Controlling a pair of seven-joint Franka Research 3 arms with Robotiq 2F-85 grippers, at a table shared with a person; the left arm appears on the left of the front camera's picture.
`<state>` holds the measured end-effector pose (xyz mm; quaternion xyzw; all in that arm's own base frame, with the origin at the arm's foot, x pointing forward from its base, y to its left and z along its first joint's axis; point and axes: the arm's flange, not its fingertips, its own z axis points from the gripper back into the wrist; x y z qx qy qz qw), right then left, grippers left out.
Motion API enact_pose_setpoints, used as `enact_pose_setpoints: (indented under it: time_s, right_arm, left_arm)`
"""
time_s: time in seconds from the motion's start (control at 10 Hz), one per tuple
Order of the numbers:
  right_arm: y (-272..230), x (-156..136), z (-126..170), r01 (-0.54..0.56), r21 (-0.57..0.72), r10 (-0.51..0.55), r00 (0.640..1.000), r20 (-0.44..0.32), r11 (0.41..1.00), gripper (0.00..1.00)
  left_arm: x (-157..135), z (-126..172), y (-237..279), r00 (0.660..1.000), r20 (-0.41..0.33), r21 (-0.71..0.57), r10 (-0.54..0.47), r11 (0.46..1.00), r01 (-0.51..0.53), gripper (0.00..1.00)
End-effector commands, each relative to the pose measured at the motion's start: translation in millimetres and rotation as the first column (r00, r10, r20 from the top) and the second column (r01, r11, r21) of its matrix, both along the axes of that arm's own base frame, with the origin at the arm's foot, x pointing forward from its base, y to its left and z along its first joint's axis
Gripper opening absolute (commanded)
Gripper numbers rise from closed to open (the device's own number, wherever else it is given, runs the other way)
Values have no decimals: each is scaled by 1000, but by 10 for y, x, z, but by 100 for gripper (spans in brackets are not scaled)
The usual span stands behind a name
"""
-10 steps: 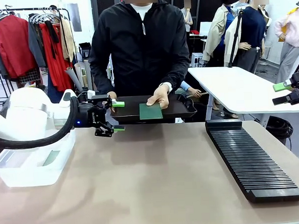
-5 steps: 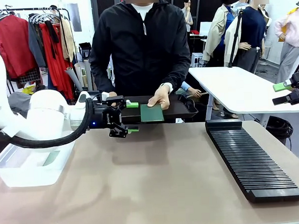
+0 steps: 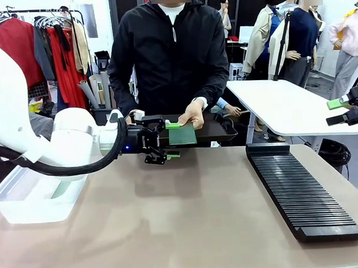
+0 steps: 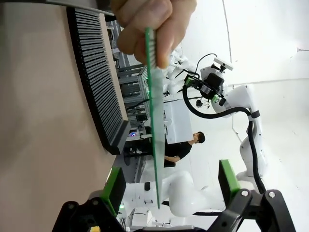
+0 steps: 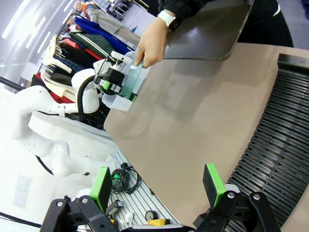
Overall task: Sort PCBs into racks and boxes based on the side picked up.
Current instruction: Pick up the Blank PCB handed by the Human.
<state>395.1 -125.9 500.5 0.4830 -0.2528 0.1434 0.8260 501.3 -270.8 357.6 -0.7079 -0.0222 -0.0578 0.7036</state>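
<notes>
The left arm (image 3: pixel 78 144) is reaching level over the bench (image 3: pixel 189 222), jaws gaping wide and gripping nothing, the person's hand (image 4: pixel 145 21) holding the PCB (image 4: pixel 154 125) between them, clear of both pads (image 4: pixel 228 176).

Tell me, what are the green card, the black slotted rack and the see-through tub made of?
The green card is probably thin, stiff circuit board, matte green; seen edge-on it stays straight. The rack looks like matte black plastic, with many neat moulded slots. The tub is likely plastic, clear but slightly cloudy; its inside shows through the walls.
</notes>
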Motion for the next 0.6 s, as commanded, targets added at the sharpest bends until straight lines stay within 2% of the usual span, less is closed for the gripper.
enact_pose_setpoints:
  time_s: [0.0, 0.5]
  right_arm:
    - [8, -7, 20, 0, -1, 0, 1000, -2, 1000, 100]
    - [8, -7, 20, 0, -1, 0, 1000, -2, 1000, 100]
  left_arm:
    - [98, -33, -115, 997, 78, 7, 19, 1000, -20, 100]
    - [242, 6, -109, 985, 160, -23, 67, 998, -64, 100]
